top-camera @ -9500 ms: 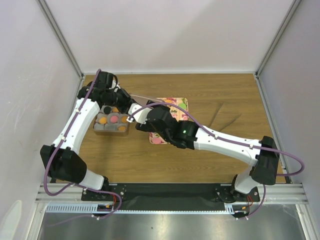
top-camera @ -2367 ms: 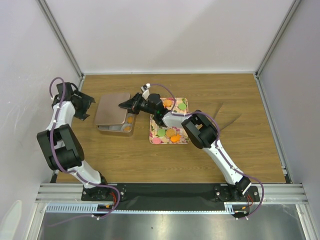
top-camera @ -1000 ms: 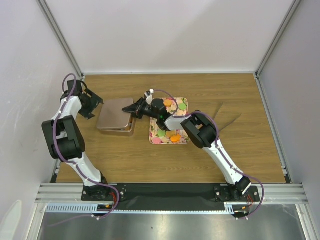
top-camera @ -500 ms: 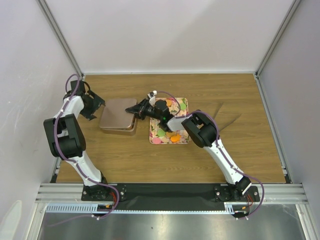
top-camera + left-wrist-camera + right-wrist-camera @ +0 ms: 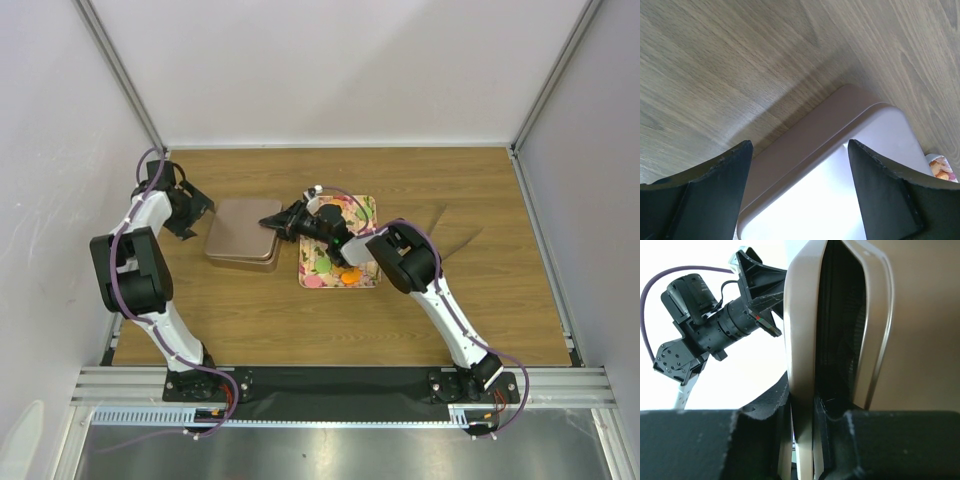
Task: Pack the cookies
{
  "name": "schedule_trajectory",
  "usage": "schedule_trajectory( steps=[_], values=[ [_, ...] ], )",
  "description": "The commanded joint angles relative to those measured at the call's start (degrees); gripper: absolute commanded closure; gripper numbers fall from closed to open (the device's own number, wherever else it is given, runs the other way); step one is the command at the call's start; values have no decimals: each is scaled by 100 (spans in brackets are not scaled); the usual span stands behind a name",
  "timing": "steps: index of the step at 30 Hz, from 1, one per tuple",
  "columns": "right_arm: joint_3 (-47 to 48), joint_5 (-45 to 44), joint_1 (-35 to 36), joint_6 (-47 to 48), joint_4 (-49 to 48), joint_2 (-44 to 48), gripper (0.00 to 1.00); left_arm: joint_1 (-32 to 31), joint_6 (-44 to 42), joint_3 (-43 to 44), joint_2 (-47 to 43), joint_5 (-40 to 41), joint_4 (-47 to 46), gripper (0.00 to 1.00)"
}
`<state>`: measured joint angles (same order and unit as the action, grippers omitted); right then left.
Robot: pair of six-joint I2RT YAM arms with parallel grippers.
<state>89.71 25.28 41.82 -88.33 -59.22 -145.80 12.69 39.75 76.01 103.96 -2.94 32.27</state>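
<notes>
A plain tan metal lid [image 5: 243, 230] lies over the tin and hides the cookies inside it. My right gripper [image 5: 274, 222] is shut on the lid's right edge; in the right wrist view the thin lid rim [image 5: 801, 345] sits pinched between the fingers, with the tin's dark gap [image 5: 840, 340] beside it. My left gripper [image 5: 192, 211] stands open at the lid's left side, its fingers [image 5: 700, 195] straddling the lid corner [image 5: 840, 165] without touching it. A few cookies, some orange [image 5: 351, 276], lie on the floral tray [image 5: 322, 272].
The floral tray sits right of the tin, partly under my right arm. White walls close in the wooden table [image 5: 450, 300] at the left, back and right. The left arm's wrist [image 5: 715, 330] shows beyond the lid in the right wrist view.
The lid and my right gripper have shifted a little to the right, so the lid sits more squarely over the tin. The left gripper has edged right, toward the lid.
</notes>
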Motion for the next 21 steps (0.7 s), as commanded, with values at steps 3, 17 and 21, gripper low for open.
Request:
schedule_trajectory(
  steps=[3,17,21],
  values=[
    [-235,-14,-104,-17,-344,315,78,-65,-125,257,72,127,-54,17],
    [-850,-5,-236,-79,-731,508,72,-117,-134,265,63,145,-45,17],
    [-1034,-5,-271,-61,-836,544,72,-161,-134,300,63,136,-37,17]
  ],
)
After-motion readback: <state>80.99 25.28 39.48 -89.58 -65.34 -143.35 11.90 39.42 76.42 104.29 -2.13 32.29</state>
